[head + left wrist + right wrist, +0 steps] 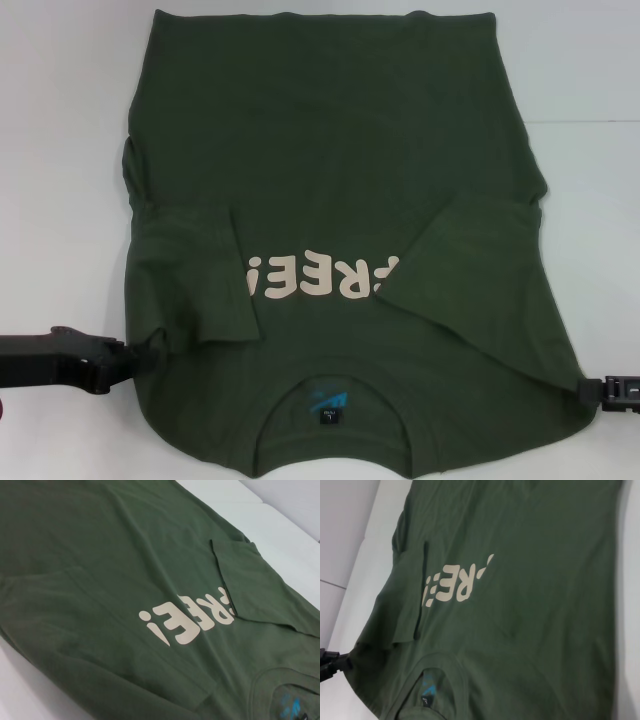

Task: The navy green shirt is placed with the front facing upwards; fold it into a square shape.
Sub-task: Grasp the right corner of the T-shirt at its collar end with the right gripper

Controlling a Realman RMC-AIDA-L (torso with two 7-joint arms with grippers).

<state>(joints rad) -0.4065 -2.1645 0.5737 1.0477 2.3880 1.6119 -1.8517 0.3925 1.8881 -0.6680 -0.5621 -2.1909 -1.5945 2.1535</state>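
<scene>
The navy green shirt [330, 150] lies flat, front up, on the white table, collar toward me. Its cream "FREE" lettering [320, 280] reads upside down, and the blue and black neck label [328, 408] shows in the collar. Both sleeves are folded inward onto the chest, the left sleeve [190, 270] and the right sleeve [480, 260]; the right one covers part of the lettering. My left gripper [148, 348] is low at the shirt's left shoulder edge, shut on a pinch of cloth. My right gripper [588, 390] touches the right shoulder edge. The shirt fills the left wrist view [100, 555] and right wrist view [530, 555].
The white table [60, 150] shows bare on both sides of the shirt and beyond its hem. A table seam [270, 502] meets the shirt's right side. My left gripper also shows in the right wrist view [332, 662].
</scene>
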